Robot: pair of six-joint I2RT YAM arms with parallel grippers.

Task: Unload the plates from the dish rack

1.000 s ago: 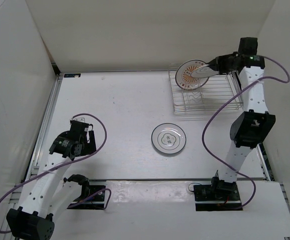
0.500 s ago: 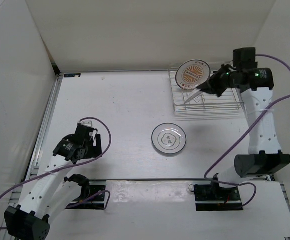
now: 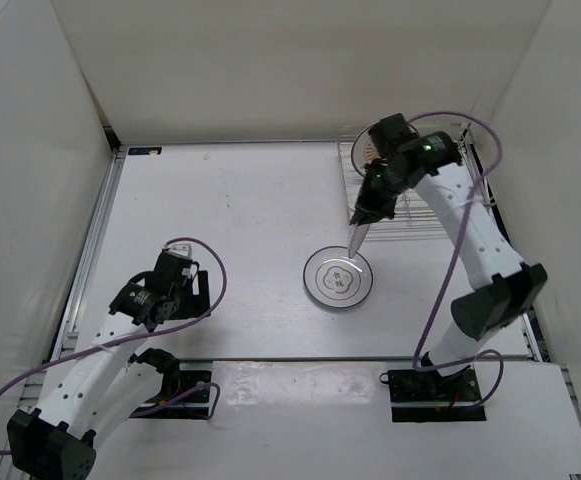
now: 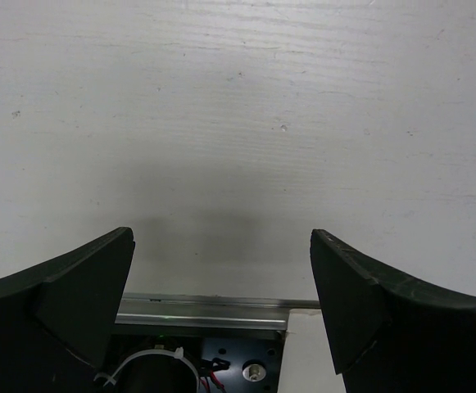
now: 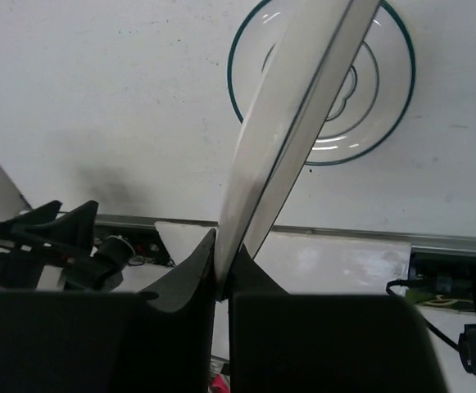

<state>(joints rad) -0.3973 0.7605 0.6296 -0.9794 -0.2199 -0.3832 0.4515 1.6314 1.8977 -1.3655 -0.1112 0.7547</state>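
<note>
No legible text, number or brand in any view. Top view: the plate [image 3: 338,277] lying flat on the worktop [image 3: 230,220] carries a small dark mark at its centre (possibly characters, too small to read). A dark sticker [image 3: 145,151] at the worktop's far left corner shows no readable lettering. Both wrist views: nothing readable.

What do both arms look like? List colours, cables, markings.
The left arm and right arm have white links with black joints, a purple cable along each. The left tool and right tool are black and curved; a green light glows on the right wrist.
</note>
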